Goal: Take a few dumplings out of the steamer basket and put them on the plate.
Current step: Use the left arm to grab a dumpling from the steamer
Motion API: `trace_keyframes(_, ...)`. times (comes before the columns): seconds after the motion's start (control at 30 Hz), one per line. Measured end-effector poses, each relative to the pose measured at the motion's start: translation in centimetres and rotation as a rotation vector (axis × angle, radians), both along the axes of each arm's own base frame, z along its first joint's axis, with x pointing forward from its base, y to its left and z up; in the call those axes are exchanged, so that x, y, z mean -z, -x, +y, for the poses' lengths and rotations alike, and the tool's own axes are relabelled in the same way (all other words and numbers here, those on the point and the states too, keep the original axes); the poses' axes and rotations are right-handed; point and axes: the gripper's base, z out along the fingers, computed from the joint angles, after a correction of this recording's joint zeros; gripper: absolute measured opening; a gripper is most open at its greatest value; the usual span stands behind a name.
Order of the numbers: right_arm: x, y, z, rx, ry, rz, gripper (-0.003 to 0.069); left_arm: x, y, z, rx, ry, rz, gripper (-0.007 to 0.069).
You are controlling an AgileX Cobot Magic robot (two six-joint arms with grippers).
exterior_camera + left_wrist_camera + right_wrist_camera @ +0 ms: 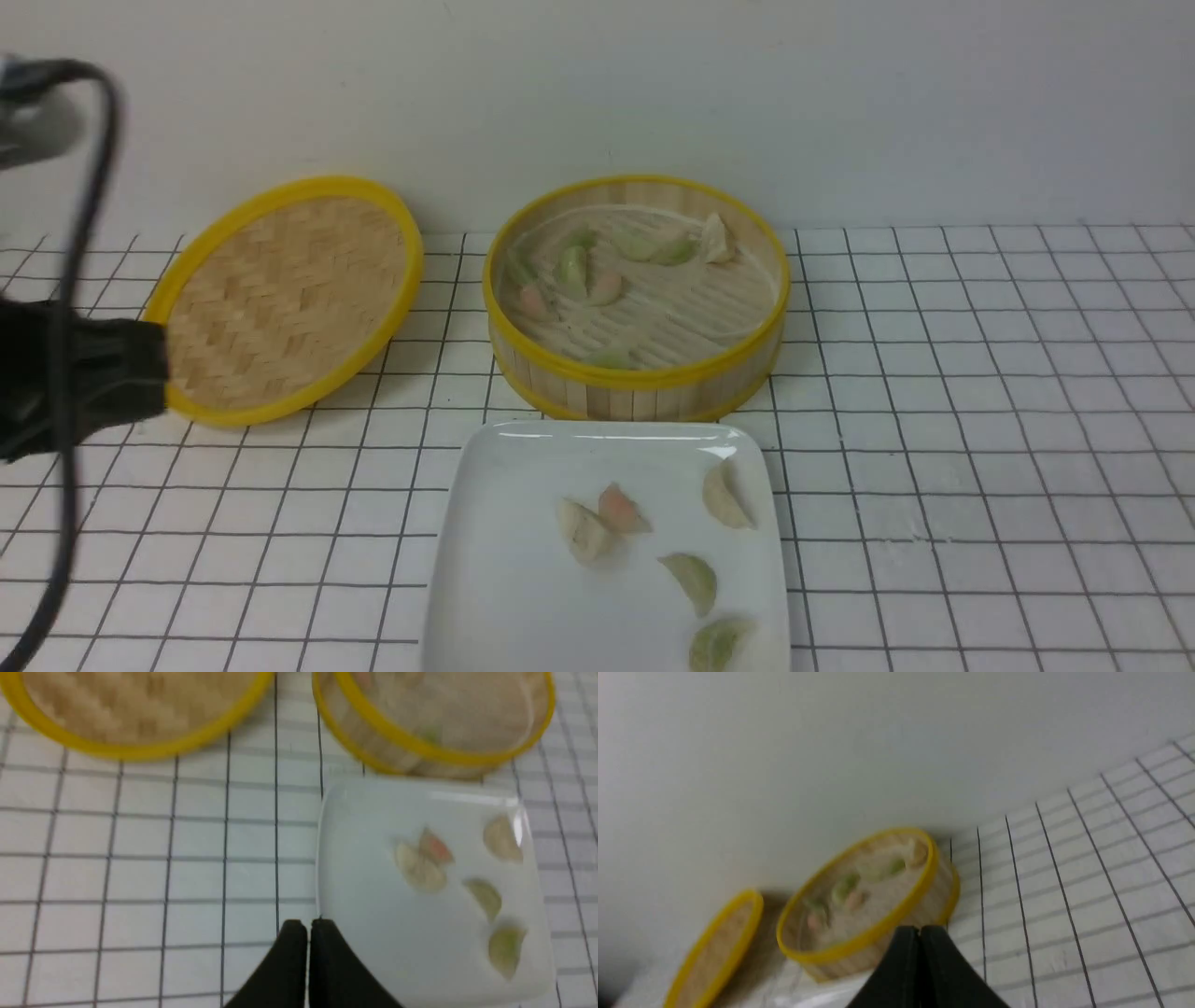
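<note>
Left gripper and right gripper both pinched together, empty.
The left one hangs well to the left of the white plate carrying five dumplings; just behind it, the steamer basket holds more, perhaps eight.

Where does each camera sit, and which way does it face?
Front: between the arms, facing forward over plate, steamer basket and lid; left arm shows.
Left wrist: on that wrist, looking down at the plate; shut left gripper shows.
Right wrist: on that wrist, facing the steamer basket and wall; shut right gripper shows.
Shared: front and left wrist both show five dumplings on the plate.
</note>
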Motion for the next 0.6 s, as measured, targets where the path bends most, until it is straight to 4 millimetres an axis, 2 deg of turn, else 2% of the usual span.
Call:
trace_keyframes(0.07,-2.1,-1.4,0.4,-0.1,0.122,0.194,-0.0015,1.5,-3.7,-0.7,0.072,-0.005,0.125,-0.0006)
trace_keyframes(0.1,-2.2,-2.0,0.4,-0.117,0.142,0.245,-0.0015,1.8,-4.3,-0.8,0.079,-0.006,0.144,-0.0006)
trace_keyframes(0.17,-3.3,-3.5,0.4,-0.193,0.232,0.417,-0.0015,3.0,-7.2,-1.7,0.128,-0.032,0.219,-0.0006)
trace_keyframes(0.2,-4.0,-4.4,0.2,-0.224,0.281,0.495,-0.0015,3.5,-8.9,-2.6,0.162,-0.067,0.25,-0.0006)
trace_keyframes(0.27,-4.6,-5.9,0.0,-0.252,0.318,0.6,-0.0015,3.9,-10.9,-4.3,0.203,-0.118,0.271,-0.0006)
trace_keyframes(0.3,-4.5,-6.0,0.0,-0.255,0.32,0.612,-0.0015,3.7,-11.0,-4.4,0.2,-0.116,0.264,-0.0006)
trace_keyframes(0.33,-4.8,-7.0,-0.1,-0.26,0.331,0.645,-0.0015,4.0,-12.3,-5.9,0.223,-0.158,0.269,-0.0006)
trace_keyframes(0.37,-5.0,-7.1,-0.1,-0.261,0.334,0.645,-0.0015,4.0,-12.6,-6.3,0.231,-0.169,0.265,-0.0006)
trace_keyframes(0.4,-5.1,-7.8,-0.2,-0.265,0.337,0.659,-0.0015,3.9,-14.0,-8.0,0.242,-0.204,0.252,-0.0006)
trace_keyframes(0.5,-5.0,-7.9,-0.2,-0.268,0.338,0.671,-0.0015,3.8,-15.5,-9.6,0.26,-0.232,0.231,-0.0006)
trace_keyframes(0.6,-4.9,-7.8,-0.2,-0.27,0.34,0.679,-0.0015,4.0,-18.4,-11.6,0.279,-0.248,0.214,-0.0006)
